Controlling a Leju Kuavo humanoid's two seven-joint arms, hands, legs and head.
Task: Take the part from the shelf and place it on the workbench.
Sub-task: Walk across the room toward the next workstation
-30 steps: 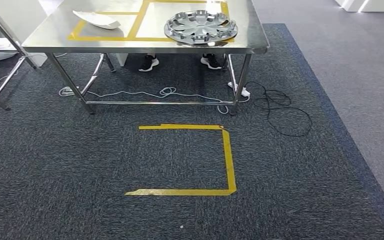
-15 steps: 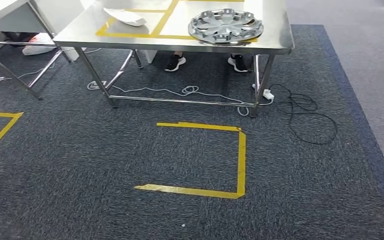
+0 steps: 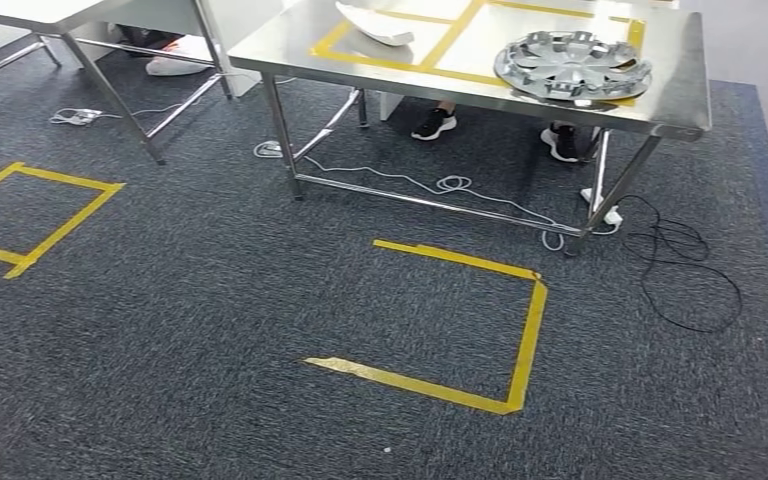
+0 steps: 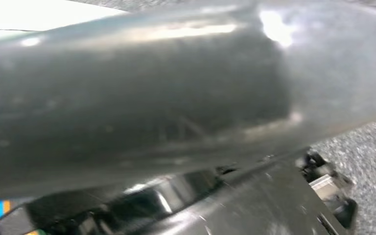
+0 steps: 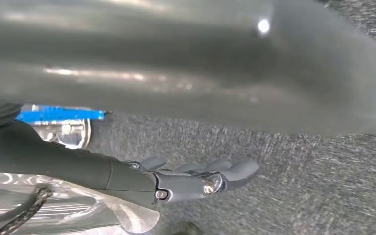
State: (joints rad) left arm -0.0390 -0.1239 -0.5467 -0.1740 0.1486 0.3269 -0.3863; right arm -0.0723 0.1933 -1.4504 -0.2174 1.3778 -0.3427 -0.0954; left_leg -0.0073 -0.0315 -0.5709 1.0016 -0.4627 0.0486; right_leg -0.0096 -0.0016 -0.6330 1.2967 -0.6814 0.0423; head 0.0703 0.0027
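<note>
From the head view I look down on dark grey carpet (image 3: 210, 300) with a steel workbench (image 3: 680, 95) at the top of the frame. On its right end lies the part, a silver wheel cover (image 3: 572, 65), flat on the surface and overlapping the yellow tape outline (image 3: 440, 55) marked there. A white curved panel (image 3: 375, 30) rests further along the same bench, well apart from the wheel cover. Under the bench I see a pair of dark shoes (image 3: 434, 124) belonging to a person, plus white and black cables (image 3: 685, 270) trailing on the floor. A yellow tape bracket (image 3: 525, 330) marks the carpet in front of the bench, and a second taped square (image 3: 60, 210) sits off to the left near another table (image 3: 20, 12).

The right wrist view adds what the head view lacks: my right hand (image 5: 196, 178), fingers (image 5: 240, 169) stretched out nearly straight and close together, holding nothing, hanging over the carpet beside a large blurred grey surface. In the left wrist view, blurred dark and grey surfaces crowd the camera, so I cannot tell how the left hand is set.

Compared with a second ago, the whole picture has slid right and tilted, so the camera has turned left; the second taped square has come into sight.
</note>
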